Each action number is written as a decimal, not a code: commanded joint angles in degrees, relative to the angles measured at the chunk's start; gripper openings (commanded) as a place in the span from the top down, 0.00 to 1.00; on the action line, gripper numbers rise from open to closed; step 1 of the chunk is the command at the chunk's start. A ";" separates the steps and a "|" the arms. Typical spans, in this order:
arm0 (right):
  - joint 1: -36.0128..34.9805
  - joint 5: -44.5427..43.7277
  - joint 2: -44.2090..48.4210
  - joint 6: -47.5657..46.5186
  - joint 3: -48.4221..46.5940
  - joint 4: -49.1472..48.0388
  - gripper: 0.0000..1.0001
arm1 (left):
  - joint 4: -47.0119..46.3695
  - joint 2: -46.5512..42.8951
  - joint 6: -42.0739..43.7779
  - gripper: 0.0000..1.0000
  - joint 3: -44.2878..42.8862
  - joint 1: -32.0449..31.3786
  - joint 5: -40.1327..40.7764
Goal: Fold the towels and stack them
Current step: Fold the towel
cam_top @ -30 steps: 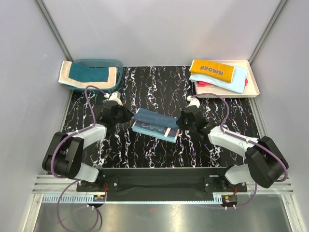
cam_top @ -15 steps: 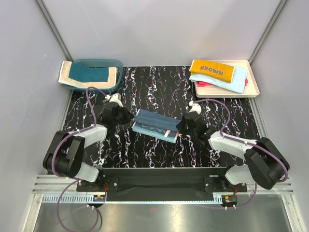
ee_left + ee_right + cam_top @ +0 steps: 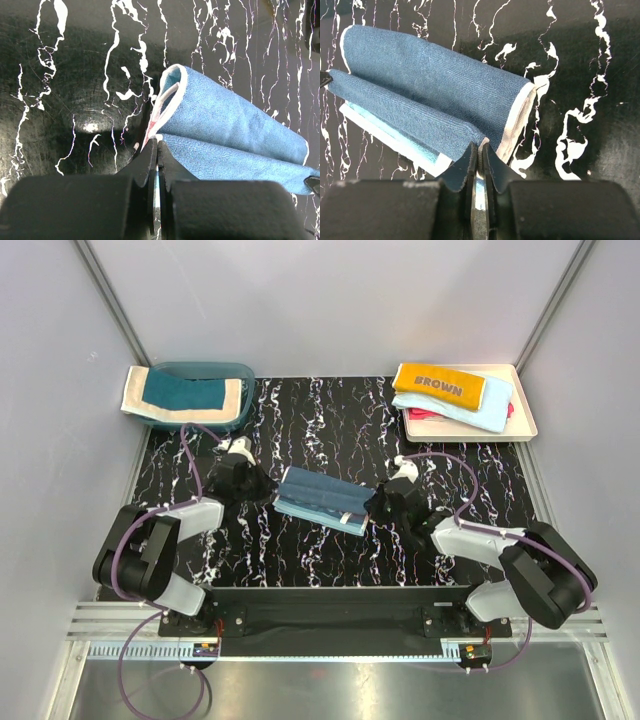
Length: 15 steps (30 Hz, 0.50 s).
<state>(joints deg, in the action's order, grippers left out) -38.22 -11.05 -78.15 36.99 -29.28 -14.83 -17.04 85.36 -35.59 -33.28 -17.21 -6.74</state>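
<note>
the dusty blue towel point(image 3: 320, 498) lies mid-bench point(image 3: 330, 410), doubled into two soft rolls and not yet flat. the left claw point(image 3: 157, 150) is pinched tight on the thin white-edged corner at its left end. the right claw point(image 3: 479, 150) is very narrow on the near fold at the other end, and a pale sliver between its tips suggests it has cloth in its grip.

the step in hand looks like finishing this fold. to do it well, both ends should travel together and level, so the far edge lands square on the near one. the cloth wants a light tension between the claws to flatten the puffed rolls. neither claw should let go until the layers rest on the bench, since a thin corner pinch can slip.

count: five towels. one is the dusty blue one. one is dark teal point(image 3: 180, 392), draped over the basin point(image 3: 205, 367). three are stacked in the tray point(image 3: 527, 425): orange-yellow point(image 3: 440, 387) on top, light blue point(image 3: 480, 410) under it and red point(image 3: 422, 415) peeking out below. there are also one basin, one tray and two claws.
</note>
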 commanded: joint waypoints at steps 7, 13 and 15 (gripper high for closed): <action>-0.63 2.08 0.19 2.47 3.35 -4.86 0.81 | -1.42 0.51 -0.44 1.00 -0.47 0.34 4.90; -0.63 4.02 2.12 2.82 4.32 -4.33 0.75 | -0.45 0.68 -1.06 0.96 -0.47 0.34 5.25; -0.63 4.10 3.35 3.17 4.67 -3.46 0.76 | 0.33 0.33 -1.23 0.94 -0.65 0.34 5.16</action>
<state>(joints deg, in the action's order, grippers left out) -38.30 -7.40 -77.80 39.33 -24.95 -17.54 -15.81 85.76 -36.56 -33.28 -17.19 -4.10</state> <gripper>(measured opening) 0.242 0.051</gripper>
